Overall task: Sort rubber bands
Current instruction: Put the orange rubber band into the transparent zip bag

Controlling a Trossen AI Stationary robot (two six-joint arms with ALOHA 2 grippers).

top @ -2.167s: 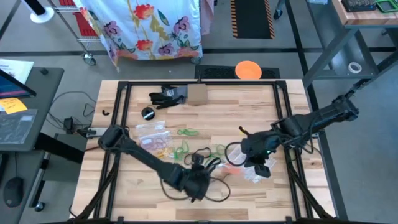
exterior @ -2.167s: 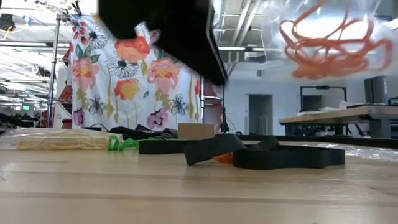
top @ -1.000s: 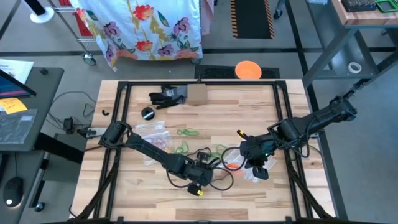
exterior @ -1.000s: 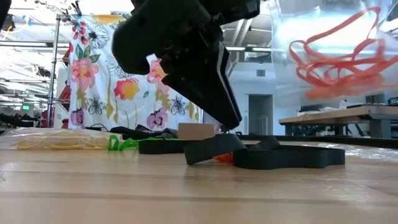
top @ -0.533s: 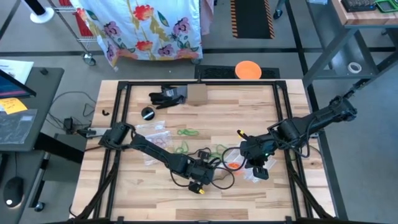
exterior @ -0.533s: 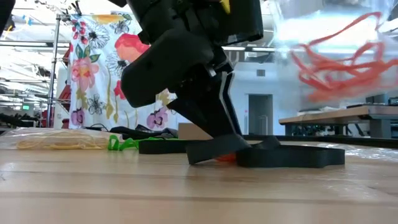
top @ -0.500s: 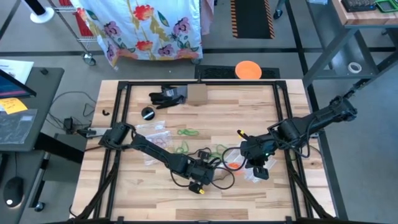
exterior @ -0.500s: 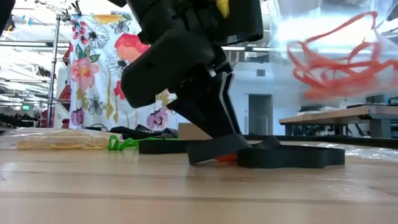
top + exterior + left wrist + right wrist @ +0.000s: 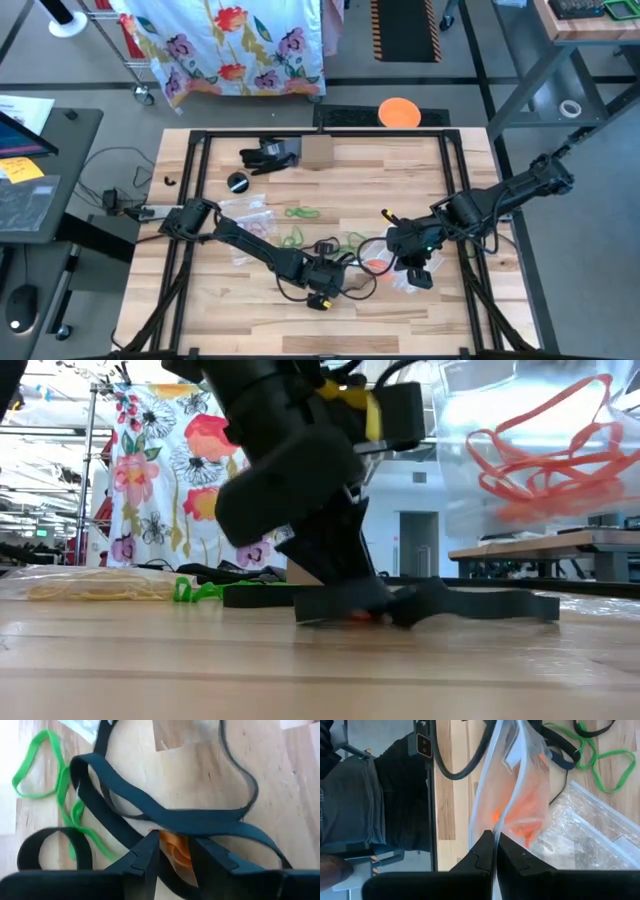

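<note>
My left gripper [image 9: 175, 862] is open and low over a tangle of wide black rubber bands [image 9: 200, 817] near the table's middle [image 9: 338, 276]. Its fingertips stand on either side of a loose orange rubber band [image 9: 176, 849], which shows at table level in the low view [image 9: 360, 617]. My right gripper [image 9: 493, 851], to the right [image 9: 410, 262], is shut on a clear zip bag [image 9: 520, 795] holding orange-red rubber bands [image 9: 540, 450]. Green rubber bands [image 9: 298, 213] lie flat on the wood beyond. My left gripper comes down at a slant, and its fingertips [image 9: 352, 600] bear on a fold of a wide black band [image 9: 330, 605], which lies flattened under them. Whether its fingers touch the orange band between them I cannot tell. My right gripper pinches an edge of the clear bag [image 9: 496, 827] between its two fingers. The bag is lifted clear of the table, and the orange-red bands sit bunched inside it.
A clear bag of yellow bands [image 9: 100, 588] and more clear bags [image 9: 245, 212] lie at the left, and another [image 9: 590, 835] lies under the right gripper. A black glove [image 9: 268, 155], a cardboard box [image 9: 317, 150] and a small black disc [image 9: 238, 182] sit at the far side.
My left gripper has sunk onto the black bands and rolled a little. The black band's raised fold now lies pressed flat under its fingertips. The bag in my right gripper has swayed slightly while that arm kept still.
</note>
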